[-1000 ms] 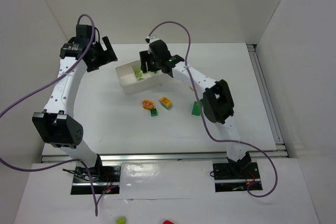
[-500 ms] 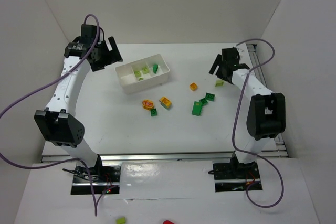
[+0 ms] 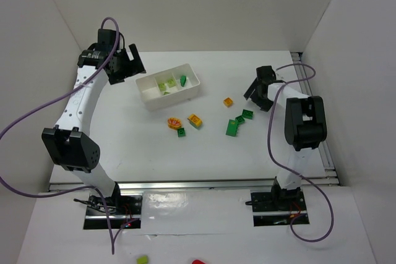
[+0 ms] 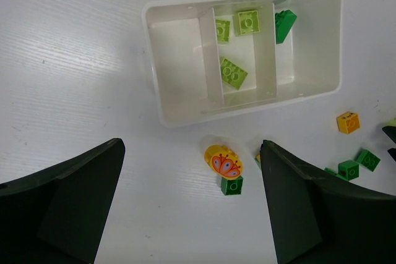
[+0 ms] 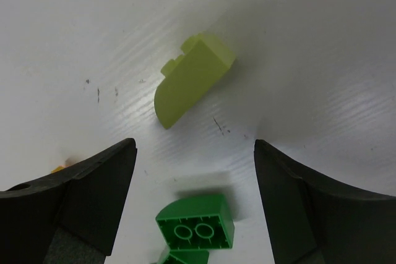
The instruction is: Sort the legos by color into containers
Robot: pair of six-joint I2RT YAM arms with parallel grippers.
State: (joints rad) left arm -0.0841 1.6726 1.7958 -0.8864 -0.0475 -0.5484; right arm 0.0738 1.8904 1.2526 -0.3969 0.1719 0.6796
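Three pale lime legos (image 4: 234, 71) lie in the tray's (image 4: 247, 106) middle compartment, one dark green lego (image 4: 284, 24) in the end compartment. Left gripper (image 4: 192, 153): spread, empty, near tray. Right gripper (image 5: 195, 146): spread, empty, over a loose lime lego (image 5: 192, 81) on the table (image 3: 185, 159).

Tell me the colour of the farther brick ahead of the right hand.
Pale lime-green brick, clearest in right wrist view.

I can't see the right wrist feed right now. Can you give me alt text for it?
The right gripper, open and empty, faces the white table. A pale lime-green sloped brick lies ahead of the jaws, and a dark green two-stud brick sits nearer the camera.
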